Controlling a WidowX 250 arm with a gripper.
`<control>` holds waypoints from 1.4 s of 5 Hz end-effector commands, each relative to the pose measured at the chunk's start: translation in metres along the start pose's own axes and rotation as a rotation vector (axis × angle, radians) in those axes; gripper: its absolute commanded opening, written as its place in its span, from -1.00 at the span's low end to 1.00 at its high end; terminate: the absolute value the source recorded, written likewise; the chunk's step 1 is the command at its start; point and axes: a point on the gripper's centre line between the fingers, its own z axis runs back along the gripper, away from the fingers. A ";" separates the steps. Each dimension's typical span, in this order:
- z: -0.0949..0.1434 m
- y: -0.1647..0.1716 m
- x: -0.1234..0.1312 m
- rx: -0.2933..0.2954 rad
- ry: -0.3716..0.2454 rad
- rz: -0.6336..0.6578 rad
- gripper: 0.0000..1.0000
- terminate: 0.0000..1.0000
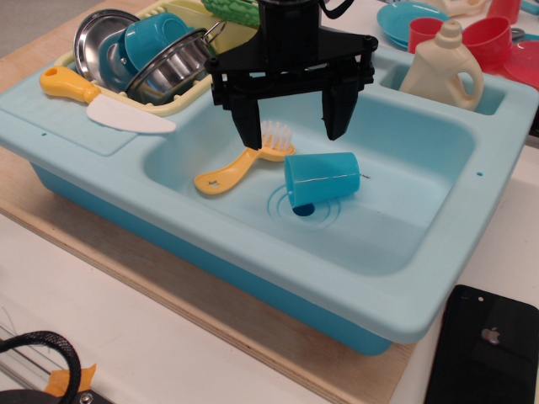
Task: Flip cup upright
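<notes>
The blue cup (322, 178) lies on its side in the pale aqua sink basin (396, 219), near the drain, its open mouth facing left. My black gripper (293, 128) hangs open just above and behind the cup. Its left finger (249, 126) is over the yellow brush and its right finger (337, 118) is above the cup's far side. Nothing is between the jaws.
A yellow dish brush (238, 164) lies in the basin left of the cup. A toy knife (101, 103) rests on the left ledge. A drying rack (156, 50) holds steel bowls and another blue cup. A cream bottle (445, 66), red cups and a black phone (488, 349) are at the right.
</notes>
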 end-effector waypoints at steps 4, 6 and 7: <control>-0.018 -0.003 0.011 -0.260 -0.105 -0.055 1.00 -1.00; -0.038 0.002 0.013 -0.325 -0.089 -0.019 1.00 -1.00; -0.042 0.001 0.012 -0.353 -0.064 0.005 1.00 -1.00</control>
